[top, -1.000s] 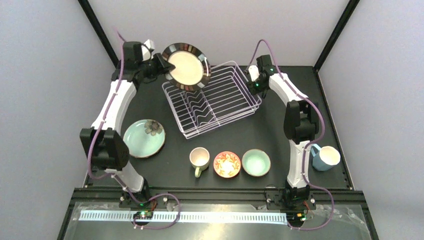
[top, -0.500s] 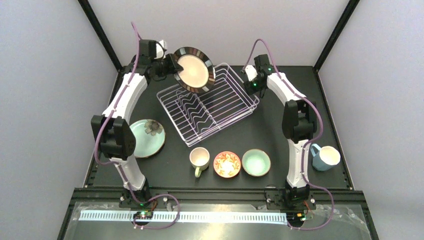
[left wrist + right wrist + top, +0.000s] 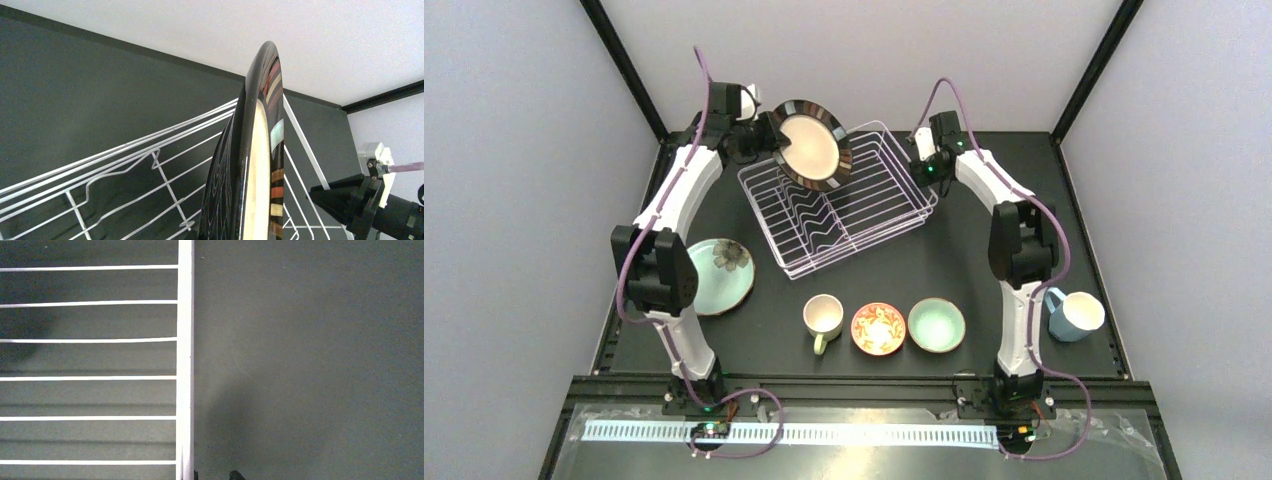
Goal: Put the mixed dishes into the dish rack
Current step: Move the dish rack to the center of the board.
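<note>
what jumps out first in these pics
The striped-rim plate, held up on edge by the left gripper over the far left end of the white dish rack. Then the neat row near the front: cream mug, red-orange bowl, mint bowl.

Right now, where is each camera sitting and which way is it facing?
Top external: above and behind the arm bases, looking down at the table; both arms show, the left gripper holding the striped plate upright at the rack.
Left wrist: on the left arm, looking along the plate's edge toward the far wall; its own gripper is unseen, the right gripper shows.
Right wrist: looking down at the rack's rim wire and the table; only its gripper tips show.
Shared: all three see the rack.
</note>
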Controlling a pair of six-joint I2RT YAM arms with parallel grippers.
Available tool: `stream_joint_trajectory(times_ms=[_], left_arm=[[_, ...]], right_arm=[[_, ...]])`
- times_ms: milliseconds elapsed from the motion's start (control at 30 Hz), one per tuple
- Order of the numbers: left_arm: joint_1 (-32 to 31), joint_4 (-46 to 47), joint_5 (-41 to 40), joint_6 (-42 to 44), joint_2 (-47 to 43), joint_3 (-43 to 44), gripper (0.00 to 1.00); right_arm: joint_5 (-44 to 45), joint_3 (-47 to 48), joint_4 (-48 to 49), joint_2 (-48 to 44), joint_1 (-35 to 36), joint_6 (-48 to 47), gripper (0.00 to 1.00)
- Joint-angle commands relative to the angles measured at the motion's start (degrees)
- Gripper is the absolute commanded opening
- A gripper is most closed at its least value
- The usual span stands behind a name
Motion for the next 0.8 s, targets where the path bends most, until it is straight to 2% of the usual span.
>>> stream_joint_trajectory(times_ms=[0,267,533,633,767], left_arm=[[-0.43,5.28,1.67,-0.2,-0.08,5.32,0.01],[-0.91,5.32,2.56,0.1,1.96,6.49,0.01],[-1.01,4.01,2.16,2.13,2.35,6.3,0.01],[-1.09,3.81,1.71,2.95,2.35,6.43,0.01],[-0.98,3.04,0.3,4.39,2.57,7.26,0.01]], right_arm=[[4.29,-2.85,5.44,-5.71,0.02,5.55,0.39],[13.21,-8.81,12.51,-8.65,2.19,3.91,0.39],[15.43,-6.57,13.18,-7.48,3.99,2.32,0.42],[16.36,-5.0,12.38,-7.12,4.83,1.99,0.52],[17.22,-4.18,11.89,-7.58,5.48,1.59,0.54]])
